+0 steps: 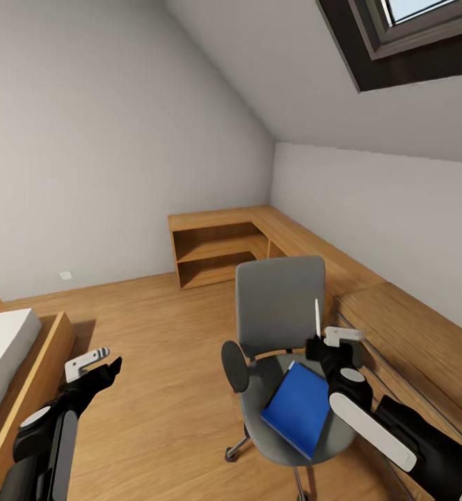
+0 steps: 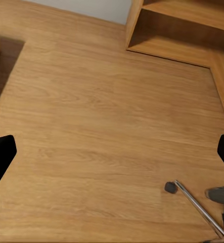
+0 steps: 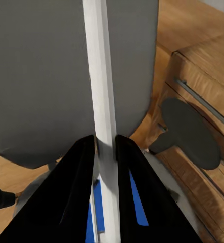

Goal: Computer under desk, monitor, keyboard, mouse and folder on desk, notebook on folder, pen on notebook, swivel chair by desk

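One thin pale pen [image 1: 318,316] is pinched upright between the two black fingers [image 3: 76,177] of the right gripper [image 1: 319,339], which hovers over the seat of the grey upholstered swivel chair [image 1: 280,306]; in the right wrist view the jaws are closed narrowly around the white shaft [image 3: 104,101], with the chair's grey backrest behind it. On the chair seat lies a flat bright-blue book [image 1: 297,407], whether folder or notebook I cannot tell, just below that gripper. The left gripper [image 1: 92,365] hangs well to the left of the chair over the bare wooden floor [image 2: 91,111], jaws spread wide and holding nothing. Behind the chair runs a light wooden shelf unit [image 1: 217,254], and a light wooden dresser with bar handles [image 1: 412,348] stands just beside it on the right. Judging from this, only the pen's pick-up is under way; the blue book must yet leave the chair, and the stacking and the chair's positioning remain
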You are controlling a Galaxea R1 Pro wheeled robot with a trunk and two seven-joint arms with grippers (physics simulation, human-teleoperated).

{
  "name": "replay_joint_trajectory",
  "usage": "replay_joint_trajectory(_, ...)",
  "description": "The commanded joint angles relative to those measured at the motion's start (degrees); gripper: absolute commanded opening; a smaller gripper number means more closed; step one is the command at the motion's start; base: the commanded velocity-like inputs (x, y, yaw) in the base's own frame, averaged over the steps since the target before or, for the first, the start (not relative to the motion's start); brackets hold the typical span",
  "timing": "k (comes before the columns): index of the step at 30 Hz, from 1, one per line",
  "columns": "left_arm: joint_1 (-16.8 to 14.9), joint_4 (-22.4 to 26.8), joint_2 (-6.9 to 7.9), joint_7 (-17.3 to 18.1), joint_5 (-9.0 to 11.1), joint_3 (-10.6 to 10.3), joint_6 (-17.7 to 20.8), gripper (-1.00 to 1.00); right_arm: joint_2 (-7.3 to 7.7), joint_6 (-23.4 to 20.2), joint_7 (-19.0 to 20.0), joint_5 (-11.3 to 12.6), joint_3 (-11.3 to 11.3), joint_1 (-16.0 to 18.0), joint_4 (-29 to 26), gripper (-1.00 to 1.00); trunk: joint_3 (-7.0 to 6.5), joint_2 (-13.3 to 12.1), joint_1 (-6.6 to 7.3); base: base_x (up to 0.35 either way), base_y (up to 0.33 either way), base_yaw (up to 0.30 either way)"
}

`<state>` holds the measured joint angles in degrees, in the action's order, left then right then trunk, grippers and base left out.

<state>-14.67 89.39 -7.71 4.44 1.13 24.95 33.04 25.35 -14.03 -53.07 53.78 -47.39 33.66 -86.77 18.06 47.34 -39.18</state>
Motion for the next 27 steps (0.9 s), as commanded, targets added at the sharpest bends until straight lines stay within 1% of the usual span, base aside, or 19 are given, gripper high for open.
replay_joint_trajectory(1, -0.07, 0.08, -0.20, -0.09, -0.33, 0.13, 0.30, 1.00, 0.05, 0.00, -0.62, 0.27, -0.01, 0.10, -0.12, -1.00, -0.10, -0.35, 0.21, 0.000, 0.000, 0.000)
replay_joint_trajectory(2, -0.08, 0.08, -0.36, -0.50, -0.75, 0.09, 0.26, 1.00, 0.05, 0.28, -0.94, 0.32, 0.10, 0.09, -0.14, -1.00, -0.28, -0.75, 0.43, 0.000, 0.000, 0.000)
replay_joint_trajectory(4, -0.05, 0.09, -1.17, -1.88, -2.25, -0.05, 0.09, 1.00, 0.03, 1.18, -2.36, 0.51, 0.43, 0.07, -0.35, -1.00, -0.64, -1.55, 0.87, 0.000, 0.000, 0.000)
replay_joint_trajectory(11, -0.04, 0.14, -1.66, -2.49, -2.95, -0.18, 0.02, 1.00, 0.04, 1.54, -3.03, 0.59, 0.59, 0.04, -0.88, -1.00, -1.90, -4.36, 2.41, 0.000, 0.000, 0.000)
replay_joint_trajectory(12, 1.33, 0.09, -1.79, -4.19, -3.29, -4.84, 0.00, 1.00, 0.04, 1.63, -3.18, 0.54, 0.63, 0.07, -0.89, -1.00, -2.11, -4.76, 2.63, 0.000, 0.000, -0.091)
replay_joint_trajectory(13, 1.58, 0.06, -1.79, -5.67, -3.40, -5.83, 0.00, 1.00, 0.04, 1.63, -3.18, 0.57, 0.63, 0.05, -0.88, -1.00, -2.32, -5.16, 2.85, 0.000, 0.000, -0.136)
replay_joint_trajectory(14, 1.79, -0.02, -1.78, -8.41, -3.49, -7.05, 0.00, 1.00, 0.05, 1.63, -3.18, 0.56, 0.63, 0.04, -0.87, -1.00, -2.55, -5.57, 3.07, 0.000, 0.000, -0.186)
replay_joint_trajectory(15, 1.84, -0.05, -1.78, -9.30, -3.51, -7.44, 0.00, 1.00, 0.05, 1.63, -3.18, 0.55, 0.63, 0.05, -0.87, -1.00, -2.78, -5.97, 3.29, 0.000, 0.000, -0.197)
replay_joint_trajectory(16, 1.90, -0.10, -1.78, -11.00, -3.54, -8.31, 0.00, 1.00, 0.05, 1.63, -3.18, 0.55, 0.63, 0.05, -0.86, -1.00, -3.01, -6.37, 3.51, 0.000, 0.000, -0.213)
replay_joint_trajectory(17, 2.11, -0.16, -1.78, -14.15, -3.59, -10.46, -0.04, 1.00, 0.05, 1.63, -3.18, 0.54, 0.63, 0.07, -0.80, -1.00, -3.25, -6.77, 3.73, 0.000, 0.000, -0.234)
replay_joint_trajectory(22, 2.79, -0.17, -1.78, -14.92, -3.62, -11.61, -0.06, 1.00, 0.05, 1.63, -3.18, 0.55, 0.63, 0.03, -0.78, -1.00, -4.43, -8.77, 4.83, 0.000, 0.000, -0.238)
replay_joint_trajectory(24, 3.03, -0.23, -1.78, -15.19, -3.68, -13.26, -0.08, 1.00, 0.05, 1.63, -3.18, 0.59, 0.62, 0.01, -0.77, -1.00, -4.90, -9.58, 5.26, 0.000, 0.000, -0.240)
replay_joint_trajectory(27, 3.14, -0.25, -1.78, -15.28, -3.79, -14.12, -0.05, 1.00, 0.05, 1.63, -3.18, 0.61, 0.63, 0.00, -0.77, -1.00, -5.61, -10.78, 5.92, 0.000, 0.000, -0.240)
